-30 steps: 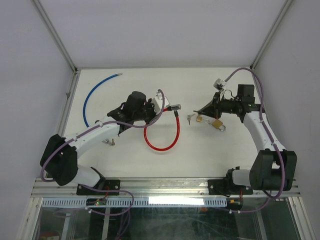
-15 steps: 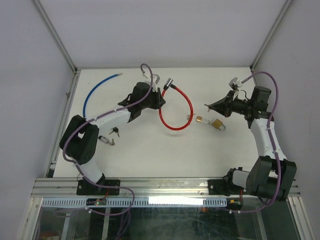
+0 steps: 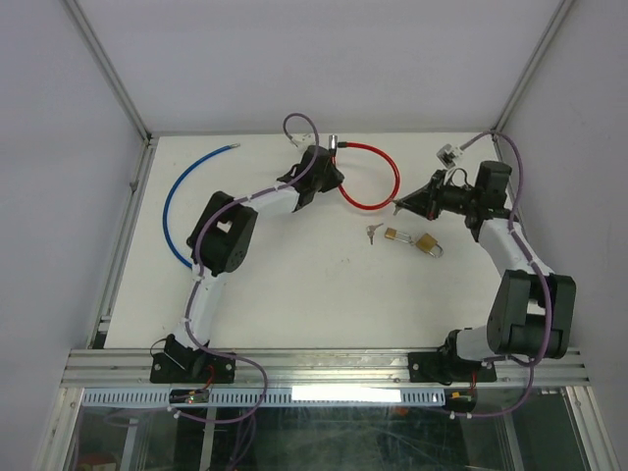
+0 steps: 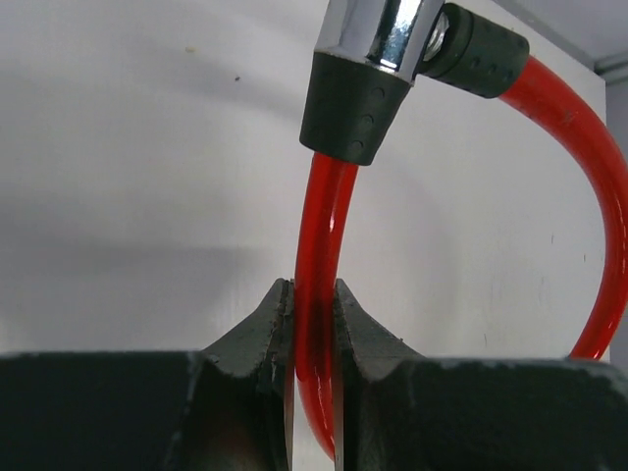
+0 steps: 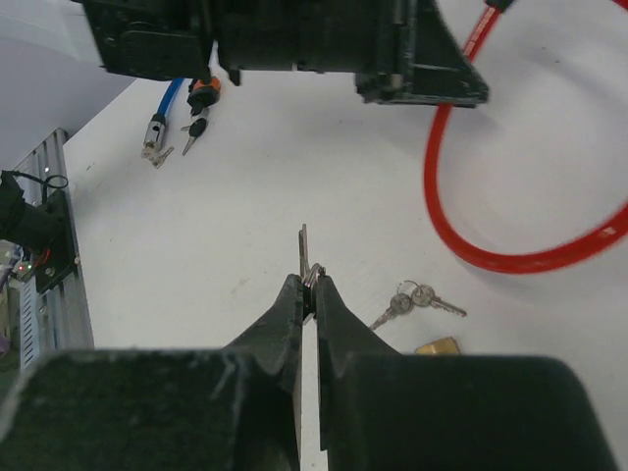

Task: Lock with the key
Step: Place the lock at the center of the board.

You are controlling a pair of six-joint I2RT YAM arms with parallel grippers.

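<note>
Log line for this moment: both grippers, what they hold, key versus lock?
left gripper: shut on red cable | right gripper: shut on key | key: apart from lock head, not yet inserted

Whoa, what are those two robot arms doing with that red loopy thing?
The left gripper is pinching the red cable lock just below its shiny lock head. The right gripper is shut on a small key, with its tip near the red loop. The key is not in the lock yet. A brass padlock and a blue cable lie on the table, and nobody is touching them.
</note>
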